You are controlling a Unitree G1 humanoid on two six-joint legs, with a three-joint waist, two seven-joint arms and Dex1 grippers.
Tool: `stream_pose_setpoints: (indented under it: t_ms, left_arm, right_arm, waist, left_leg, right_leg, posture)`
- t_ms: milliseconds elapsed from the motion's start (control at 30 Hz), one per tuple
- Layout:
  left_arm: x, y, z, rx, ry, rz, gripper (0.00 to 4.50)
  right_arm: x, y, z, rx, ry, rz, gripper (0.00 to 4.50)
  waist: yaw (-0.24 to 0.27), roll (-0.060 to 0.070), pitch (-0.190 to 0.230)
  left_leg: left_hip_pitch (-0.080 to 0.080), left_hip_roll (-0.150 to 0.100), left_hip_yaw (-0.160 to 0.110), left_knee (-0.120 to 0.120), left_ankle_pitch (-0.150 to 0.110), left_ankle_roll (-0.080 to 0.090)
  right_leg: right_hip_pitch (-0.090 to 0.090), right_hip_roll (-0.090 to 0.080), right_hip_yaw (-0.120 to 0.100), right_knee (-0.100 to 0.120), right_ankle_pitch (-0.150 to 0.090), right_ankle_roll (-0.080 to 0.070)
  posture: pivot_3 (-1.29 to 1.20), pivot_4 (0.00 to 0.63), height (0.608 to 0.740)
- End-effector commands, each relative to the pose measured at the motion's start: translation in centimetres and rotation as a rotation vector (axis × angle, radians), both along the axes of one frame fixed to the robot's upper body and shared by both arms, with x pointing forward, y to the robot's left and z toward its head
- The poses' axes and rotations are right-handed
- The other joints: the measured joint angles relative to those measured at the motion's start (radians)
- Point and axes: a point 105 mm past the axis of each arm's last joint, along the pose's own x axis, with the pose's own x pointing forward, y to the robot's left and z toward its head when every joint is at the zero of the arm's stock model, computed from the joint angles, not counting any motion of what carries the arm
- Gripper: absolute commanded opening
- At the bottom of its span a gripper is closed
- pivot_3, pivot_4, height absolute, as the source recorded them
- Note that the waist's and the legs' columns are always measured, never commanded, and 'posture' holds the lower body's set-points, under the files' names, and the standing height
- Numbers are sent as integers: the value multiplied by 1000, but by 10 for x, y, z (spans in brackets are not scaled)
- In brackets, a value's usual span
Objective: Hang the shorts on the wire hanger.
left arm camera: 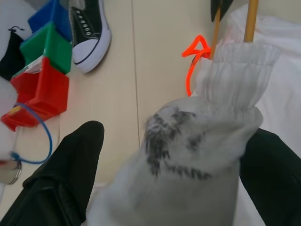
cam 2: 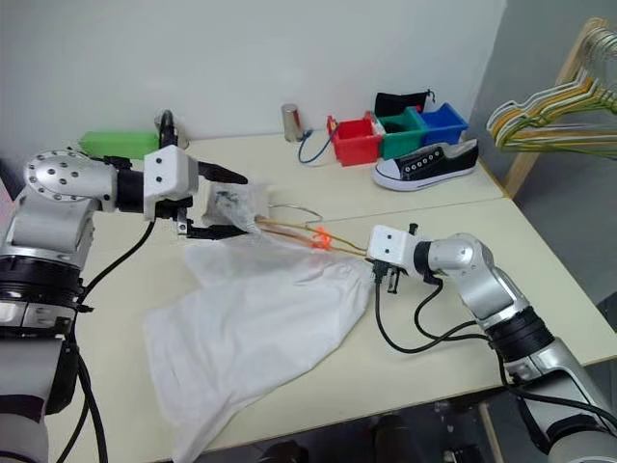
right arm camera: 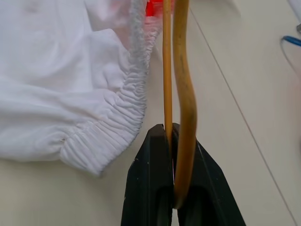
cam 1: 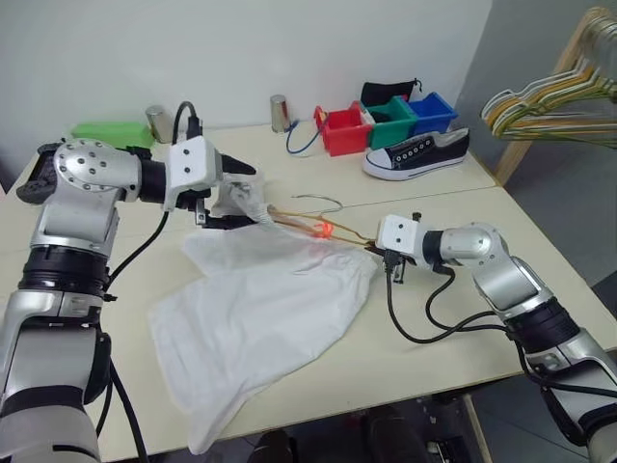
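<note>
My L hand [cam 1: 234, 196] is spread wide w/ the bunched waistband of the shorts [cam 1: 260, 318] between its fingers, lifted off the tabletop [cam 1: 434, 347]; rest of the fabric drapes down & lies flat. Wire hanger [cam 1: 318, 224] runs thru the waistband, orange tag [cam 1: 325, 229] beside it. R hand [right arm camera: 171, 141] is pinched tight on the hanger's end.

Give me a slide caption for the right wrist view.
Right gripper shut on the thin yellowish-gold wire hanger, beside the gathered waistband of the white thin-fabric shorts.
</note>
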Motion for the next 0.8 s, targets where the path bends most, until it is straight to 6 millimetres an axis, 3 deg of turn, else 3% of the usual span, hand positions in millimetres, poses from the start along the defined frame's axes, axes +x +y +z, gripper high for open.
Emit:
stream_pose_setpoints:
  t_ms: [33,300,400,800]
  left_arm:
    - [-3,-2,-2,69,-3,-44,4436]
    - [3,8,-19,201,8,-28,4436]
    - [9,6,-19,193,-14,-13,3930]
    - [15,6,-16,186,-50,10,1122]
  right_arm:
    - [-6,11,35,20,-104,38,0]
    - [-10,15,50,20,-138,39,0]
    - [-12,19,55,21,-158,51,0]
    - [-17,25,57,36,-140,67,0]
  waist:
    - [-9,-2,-2]
    - [-37,-4,-4]
    - [-50,-4,-5]
    - [-67,-5,-9]
  left_leg:
    - [0,0,0,0,0,0]
    - [4,0,-1,1,0,3]
    - [5,0,-2,1,1,4]
    - [5,0,-2,2,2,5]
  right_leg:
    - [0,0,0,1,0,0]
    - [0,0,0,11,0,0]
    - [0,0,0,13,0,0]
    - [0,0,0,14,1,0]
  posture:
    - [-179,31,740]
    - [-192,32,740]
    - [-193,33,740]
    - [-191,27,740]
